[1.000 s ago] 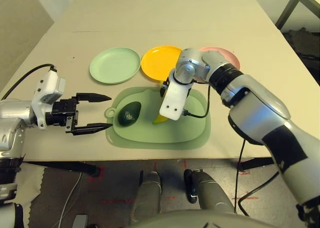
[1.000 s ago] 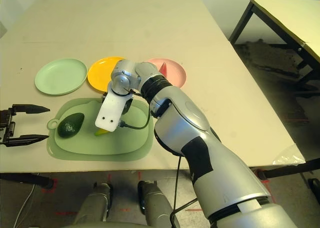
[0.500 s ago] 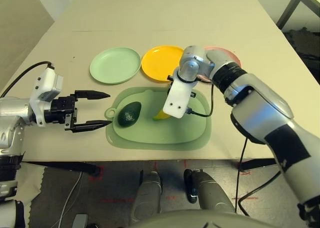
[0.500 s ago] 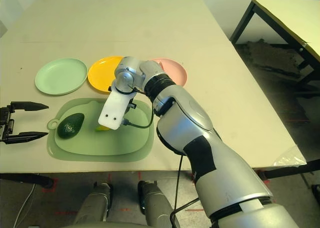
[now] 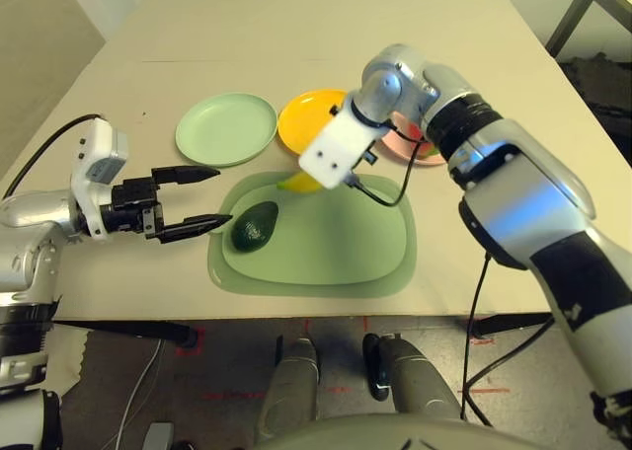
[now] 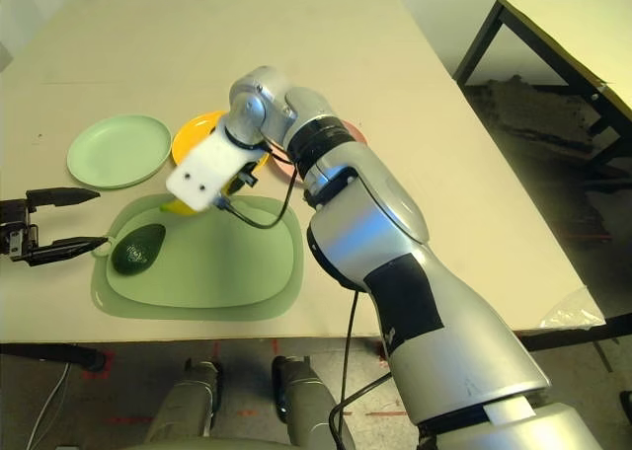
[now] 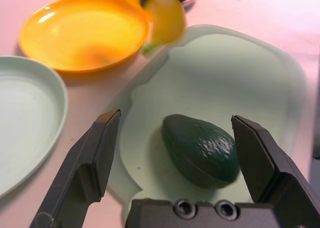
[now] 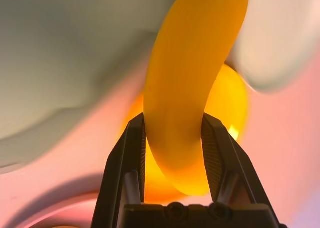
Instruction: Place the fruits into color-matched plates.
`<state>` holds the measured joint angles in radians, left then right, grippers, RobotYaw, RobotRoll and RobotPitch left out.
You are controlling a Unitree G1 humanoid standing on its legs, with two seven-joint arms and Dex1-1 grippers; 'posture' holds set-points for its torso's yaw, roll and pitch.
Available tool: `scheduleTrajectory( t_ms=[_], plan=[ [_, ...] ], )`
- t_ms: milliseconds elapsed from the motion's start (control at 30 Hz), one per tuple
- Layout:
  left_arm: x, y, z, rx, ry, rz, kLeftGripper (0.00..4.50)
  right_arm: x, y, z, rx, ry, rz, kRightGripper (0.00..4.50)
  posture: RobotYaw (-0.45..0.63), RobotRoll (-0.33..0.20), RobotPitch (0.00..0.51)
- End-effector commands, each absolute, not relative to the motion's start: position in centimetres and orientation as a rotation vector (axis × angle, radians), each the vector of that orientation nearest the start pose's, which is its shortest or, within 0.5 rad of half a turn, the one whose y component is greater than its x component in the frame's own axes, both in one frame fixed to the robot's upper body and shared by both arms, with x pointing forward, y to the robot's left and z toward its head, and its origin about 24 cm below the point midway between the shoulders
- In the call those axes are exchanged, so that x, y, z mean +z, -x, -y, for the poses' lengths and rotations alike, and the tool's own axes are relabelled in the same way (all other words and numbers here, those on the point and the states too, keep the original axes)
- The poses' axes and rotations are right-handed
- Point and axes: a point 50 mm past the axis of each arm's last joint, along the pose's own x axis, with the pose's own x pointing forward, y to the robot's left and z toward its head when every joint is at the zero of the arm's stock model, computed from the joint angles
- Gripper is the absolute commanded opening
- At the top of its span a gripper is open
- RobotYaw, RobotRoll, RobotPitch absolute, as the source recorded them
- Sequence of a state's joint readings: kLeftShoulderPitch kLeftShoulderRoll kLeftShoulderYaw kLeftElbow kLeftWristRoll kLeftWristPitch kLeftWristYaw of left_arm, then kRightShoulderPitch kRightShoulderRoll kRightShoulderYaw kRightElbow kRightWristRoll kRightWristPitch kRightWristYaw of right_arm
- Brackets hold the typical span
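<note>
From my seat, bare tabletop gives me a way past the far side of the plates; my right forearm blocks passage over the pink plate.

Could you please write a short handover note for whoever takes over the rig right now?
Right gripper: jaws shut on the banana, held up near the yellow plate.
Left gripper: jaws open, empty, beside the avocado.
Avocado: on the large green mat.
Done: watermelon on the pink plate.
Left: banana onto the yellow plate, avocado onto the pale green plate.
</note>
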<state>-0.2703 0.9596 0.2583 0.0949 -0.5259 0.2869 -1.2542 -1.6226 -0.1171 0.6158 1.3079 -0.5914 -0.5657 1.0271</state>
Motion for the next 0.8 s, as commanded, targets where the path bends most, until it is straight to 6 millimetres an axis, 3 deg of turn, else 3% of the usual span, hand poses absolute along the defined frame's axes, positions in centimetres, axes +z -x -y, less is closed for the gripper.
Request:
scheduleTrajectory(
  t_ms=[33,233,467,800],
  plan=[
    [19.3,-26.2,-29.3,-0.878,-0.366,-0.136,4.5,24.8,-38.3,-0.7,1.224,1.751,0.072,1.61,0.11,0.0,0.213],
    [19.9,-26.6,-29.5,-0.773,-0.382,-0.133,4.5,23.4,-39.3,0.0,1.088,1.735,0.012,1.61,0.14,0.0,0.224],
    [20.5,-26.2,-30.0,-0.694,-0.411,-0.133,4.5,20.9,-39.7,0.6,1.045,1.691,-0.066,1.61,0.18,0.0,0.236],
    [21.0,-24.1,-30.2,-0.713,-0.377,-0.131,4.5,19.0,-39.8,1.1,1.025,1.674,-0.108,1.61,0.24,0.0,0.256]
  ],
)
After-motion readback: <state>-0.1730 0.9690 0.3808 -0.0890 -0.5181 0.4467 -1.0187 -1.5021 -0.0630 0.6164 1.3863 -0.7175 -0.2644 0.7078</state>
